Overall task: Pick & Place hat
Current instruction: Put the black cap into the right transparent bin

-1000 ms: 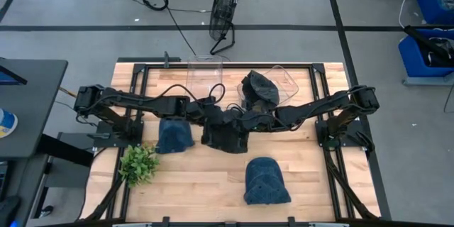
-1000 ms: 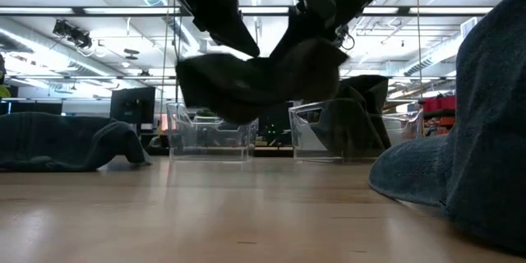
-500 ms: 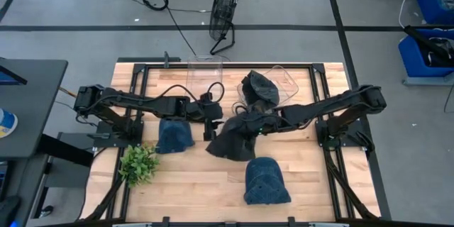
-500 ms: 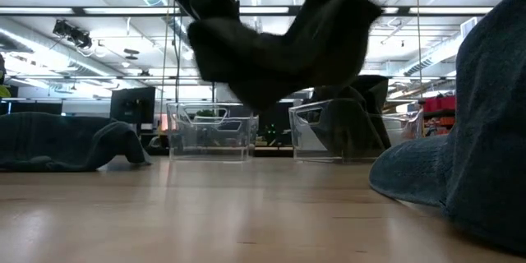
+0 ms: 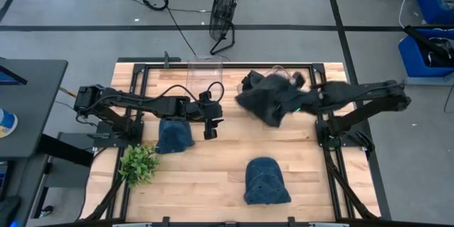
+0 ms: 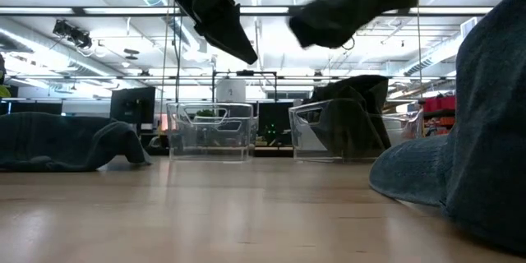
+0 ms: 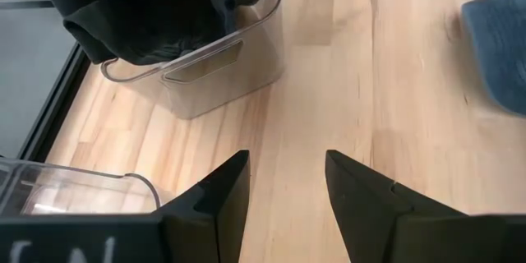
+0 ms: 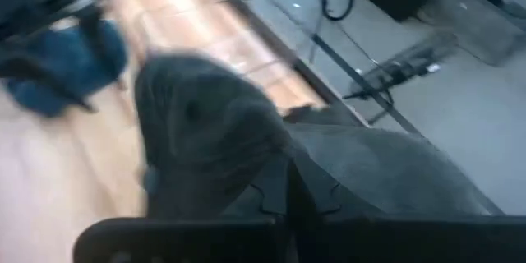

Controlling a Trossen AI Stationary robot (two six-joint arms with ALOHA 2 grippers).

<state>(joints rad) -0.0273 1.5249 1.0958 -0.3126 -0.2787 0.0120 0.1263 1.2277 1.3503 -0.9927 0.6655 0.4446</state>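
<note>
A dark grey hat (image 5: 266, 103) hangs in the air over the right clear bin (image 5: 287, 78), with my right gripper (image 5: 296, 99) shut on it. In the low view the hat (image 6: 353, 4) hangs high above that bin (image 6: 329, 131), in which another dark hat (image 6: 357, 115) lies. My left gripper (image 5: 210, 124) stands open over the table's middle with nothing between its fingers (image 7: 222, 197). Two blue hats (image 5: 174, 135) (image 5: 266, 181) lie flat on the wood. My right gripper pinches a fold of the dark hat's cloth (image 8: 279, 160) between its two fingers, coming level from the table's right side. The hat is lifted clear and droops slack below and ahead of the fingers, above the right bin.
A second clear bin (image 5: 206, 74) stands at the far edge, left of the first. A small green plant (image 5: 138, 163) sits near the front left. The black frame rails (image 5: 323, 124) run along both sides. Bare wood lies between the two blue hats.
My left gripper has let go of the dark hat and stays near the table's middle. My right gripper has carried the hat up and toward the far right, from the middle of the table to above the right bin, with the cloth swinging loose.
</note>
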